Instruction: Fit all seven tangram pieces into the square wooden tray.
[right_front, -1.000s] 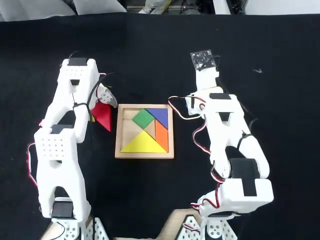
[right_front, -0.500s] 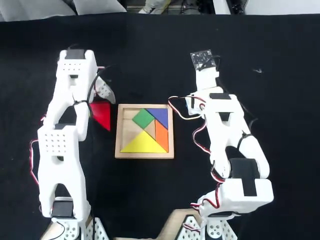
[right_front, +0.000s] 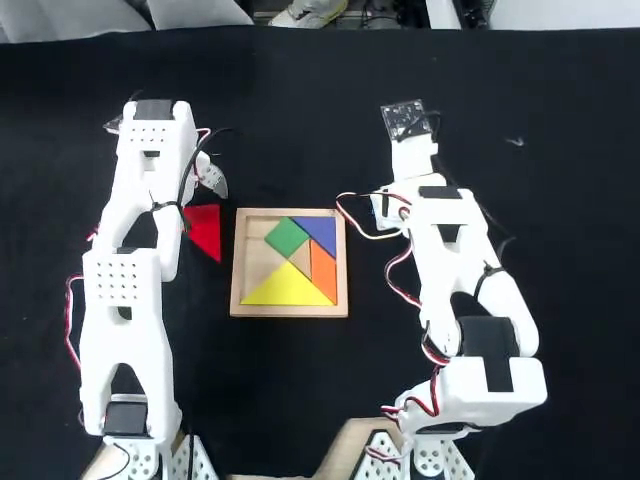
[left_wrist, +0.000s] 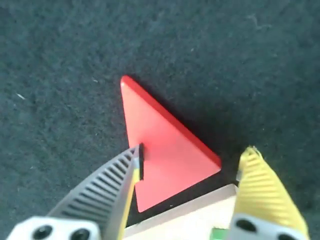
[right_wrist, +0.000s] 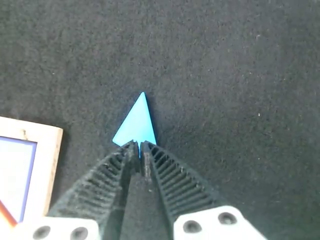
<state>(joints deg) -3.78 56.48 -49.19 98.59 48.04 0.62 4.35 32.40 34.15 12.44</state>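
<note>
The square wooden tray (right_front: 240, 300) lies mid-table holding green, blue, orange and yellow pieces, with bare wood on its left side. Just left of it a red triangle (right_front: 206, 230) lies flat on the black cloth. My left gripper (right_front: 203, 187) hovers a little beyond it, open. In the left wrist view the red triangle (left_wrist: 162, 147) lies between and under the spread fingers of the left gripper (left_wrist: 192, 151), beside the tray's edge (left_wrist: 190, 220). My right gripper (right_wrist: 139, 147) is shut, its tips over the base of a small light-blue triangle (right_wrist: 137, 122) near a tray corner (right_wrist: 47, 150).
Black cloth covers the whole table. The right arm's white body (right_front: 450, 260) stands right of the tray, with a cable looping close to the tray's far right corner. Open cloth lies in front of the tray and at the far side.
My left gripper has shifted slightly toward the far side, still close to the red triangle, which stays on the cloth beside the tray. The right arm has not moved.
</note>
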